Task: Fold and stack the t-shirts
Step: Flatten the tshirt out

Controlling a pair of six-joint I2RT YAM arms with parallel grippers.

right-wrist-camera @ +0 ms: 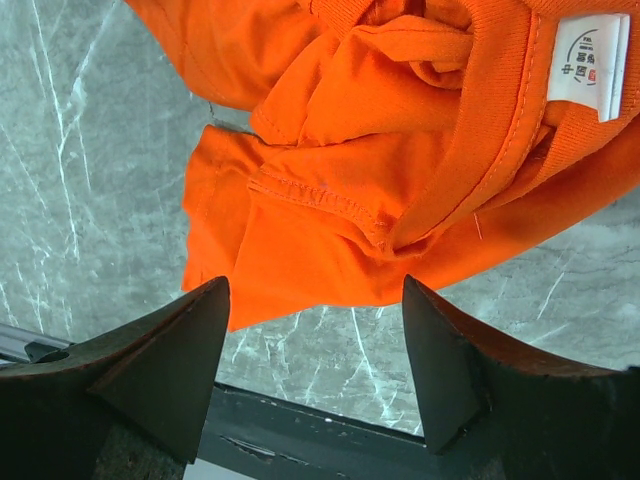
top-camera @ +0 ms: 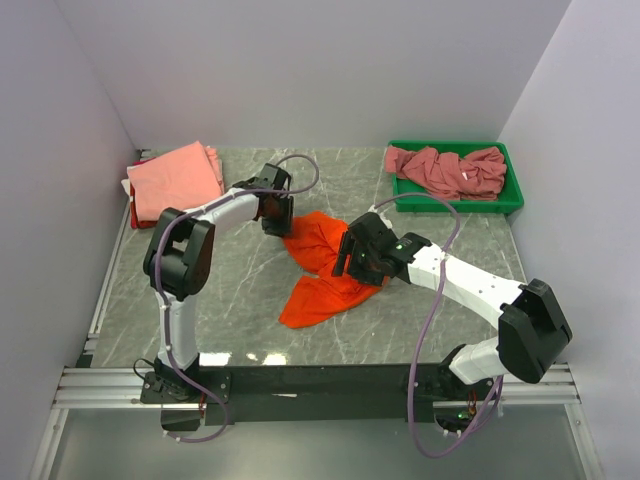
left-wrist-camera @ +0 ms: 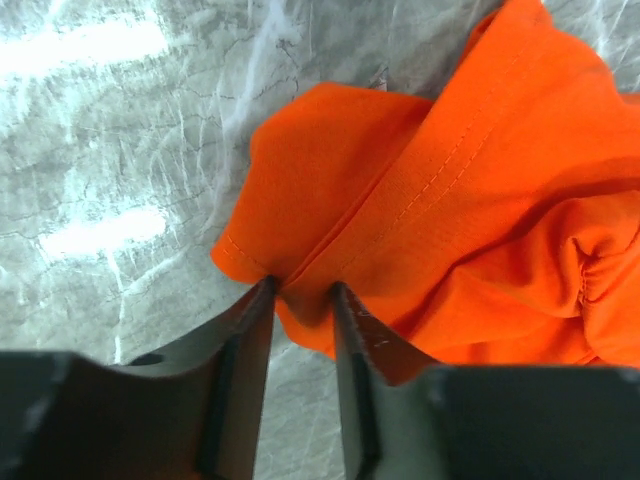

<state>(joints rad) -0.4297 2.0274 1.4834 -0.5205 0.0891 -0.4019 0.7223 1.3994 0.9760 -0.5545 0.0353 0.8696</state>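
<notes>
A bright orange t-shirt lies crumpled on the middle of the table. My left gripper is at its far-left edge; in the left wrist view its jaws stand narrow, with a fold of the orange hem between the parted tips, not yet pinched. My right gripper hovers over the shirt's right side, open and empty, above a bunched sleeve and the collar label. A folded salmon-pink shirt lies at the back left. Dusty rose shirts are heaped in the bin.
The green plastic bin stands at the back right. White walls close in the table on three sides. A metal rail runs along the near edge by the arm bases.
</notes>
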